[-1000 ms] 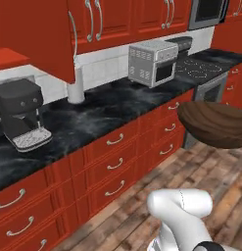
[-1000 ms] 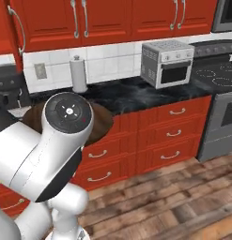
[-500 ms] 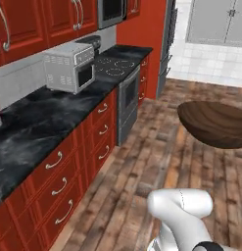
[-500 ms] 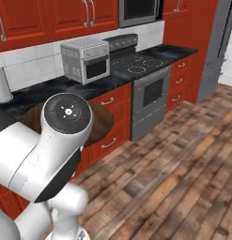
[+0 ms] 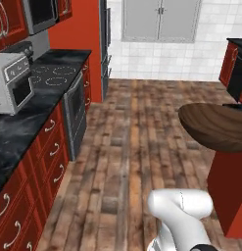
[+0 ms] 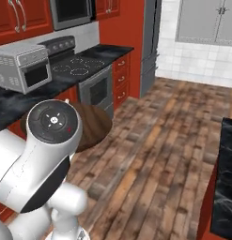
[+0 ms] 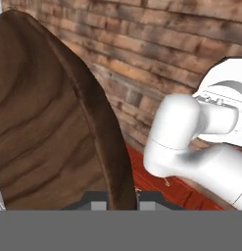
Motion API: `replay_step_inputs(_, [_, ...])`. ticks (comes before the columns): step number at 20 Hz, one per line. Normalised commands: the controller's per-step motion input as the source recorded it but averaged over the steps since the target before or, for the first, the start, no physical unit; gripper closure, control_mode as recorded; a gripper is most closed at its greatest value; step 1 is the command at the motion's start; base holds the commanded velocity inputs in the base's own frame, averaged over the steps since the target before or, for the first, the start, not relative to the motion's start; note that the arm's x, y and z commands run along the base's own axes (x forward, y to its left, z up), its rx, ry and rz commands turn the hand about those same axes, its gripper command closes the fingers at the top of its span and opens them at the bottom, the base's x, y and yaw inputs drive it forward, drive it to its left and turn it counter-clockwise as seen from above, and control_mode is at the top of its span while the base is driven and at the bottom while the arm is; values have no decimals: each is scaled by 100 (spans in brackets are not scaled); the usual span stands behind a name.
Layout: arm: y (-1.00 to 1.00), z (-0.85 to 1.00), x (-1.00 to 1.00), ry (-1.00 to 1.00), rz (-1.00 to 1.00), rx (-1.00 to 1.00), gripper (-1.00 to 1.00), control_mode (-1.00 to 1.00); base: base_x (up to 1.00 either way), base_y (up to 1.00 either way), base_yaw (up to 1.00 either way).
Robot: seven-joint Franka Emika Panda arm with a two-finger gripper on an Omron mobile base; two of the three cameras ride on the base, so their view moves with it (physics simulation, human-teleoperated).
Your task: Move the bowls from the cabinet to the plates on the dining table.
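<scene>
Swung away from the coffee-machine counter toward the black stove (image 5: 54, 76) and open wood floor, with gripper (image 7: 115, 198) clamped narrow on the rim of the wide dark brown wooden bowl (image 5: 218, 126), likely bound for the dining table.

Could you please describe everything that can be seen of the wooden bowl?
The wooden bowl is wide, shallow and dark brown, with clear grain rings on its surface. It is carried in the air above the plank floor, resting on nothing. In the hand view its thin rim runs down between the gripper tips, which are shut on it. In the right base view it is partly hidden behind the arm.
</scene>
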Motion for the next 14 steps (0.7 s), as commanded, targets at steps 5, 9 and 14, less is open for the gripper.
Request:
replay_step_inputs(5, [0,0,0,0,0,0,100,100,100,0,-20])
replay_step_inputs(9, [0,0,0,0,0,0,100,100,100,0,-18])
replay_step_inputs(14, [0,0,0,0,0,0,100,100,100,4,-16])
